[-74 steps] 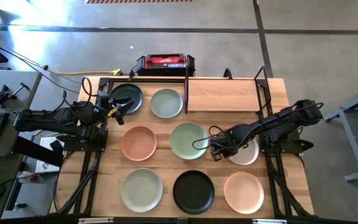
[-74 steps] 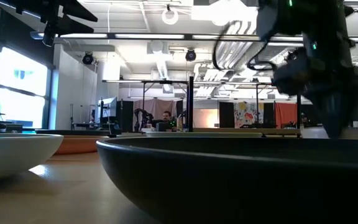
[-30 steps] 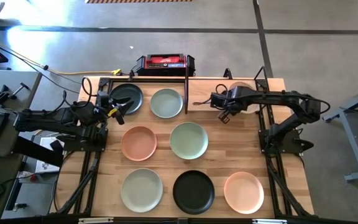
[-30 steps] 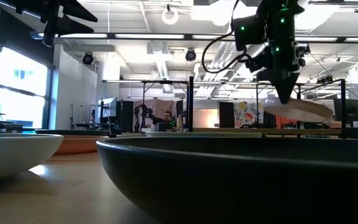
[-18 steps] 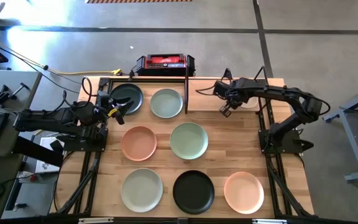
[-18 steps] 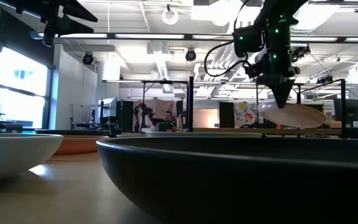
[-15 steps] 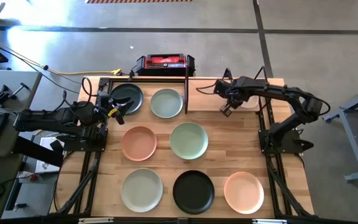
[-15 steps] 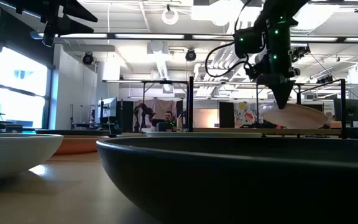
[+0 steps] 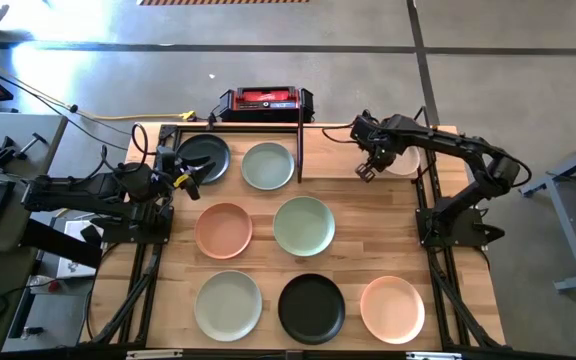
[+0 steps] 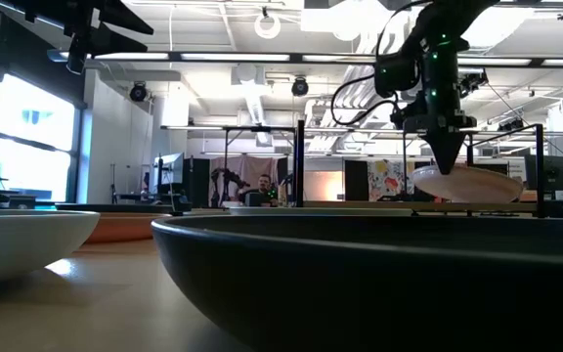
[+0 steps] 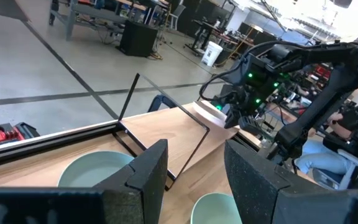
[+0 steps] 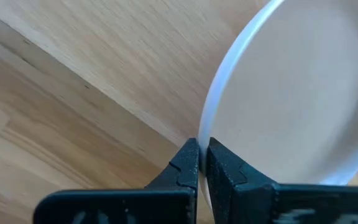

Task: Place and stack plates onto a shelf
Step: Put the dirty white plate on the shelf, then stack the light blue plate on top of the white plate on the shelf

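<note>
Plates fill most of my high view: along the bottom of the frame I see a sage plate, a black plate and a peach-pink plate in a row on the desk. Above them, mid-frame, sit a second peach-pink plate and a second sage plate. Farther up, at the upper left, a second black plate lies beside a third sage plate.

My left end effector hangs over the rim of that upper black plate, its fingers spread apart with nothing between them.

At the upper right of the high view, the shelf lies against the far edge of the desk. My right end effector is above its right part, its fingers pinched together on the rim of the beige plate. In the low view the beige plate hangs nearly level just above the shelf board, at the right of the frame, not visibly touching it.

Beyond the desk, at the top centre, a red case sits on the floor.
</note>
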